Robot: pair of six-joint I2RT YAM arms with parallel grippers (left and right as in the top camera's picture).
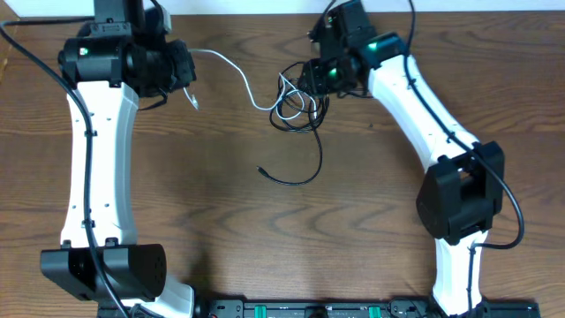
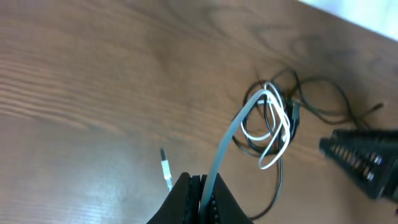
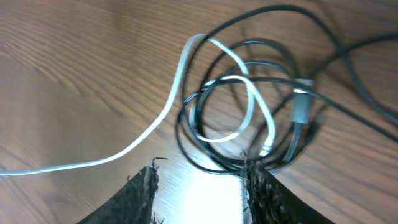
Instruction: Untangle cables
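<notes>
Left fingers [image 2: 198, 190] are pinching shut on the white cable [image 2: 231, 134], close to one of its ends. The short tail past the grip is hanging off to the side and ending in a small plug [image 2: 165, 169]. I cannot tell whether that plug is touching the bench [image 2: 74, 74].

From the grip the white cable is rising clear of the bench and running across toward the right arm. It is then dropping into the tangle [image 1: 296, 104], which is sitting at the back of the bench, near the middle. Inside the tangle, white loops are threading through several loops of black cable [image 3: 205, 158]. I cannot tell whether the black is one cord or two. A grey connector [image 3: 301, 107] is lying across the far side of the loops.

One black tail [image 1: 311, 163] is curving out of the tangle toward the front and lying flat, with its end well apart from both arms.

Right fingers [image 3: 264, 193] are standing partly open well above the tangle. The lowest black loops are lying below them. One finger is overlapping a black loop in the wrist view, but it is not touching.
</notes>
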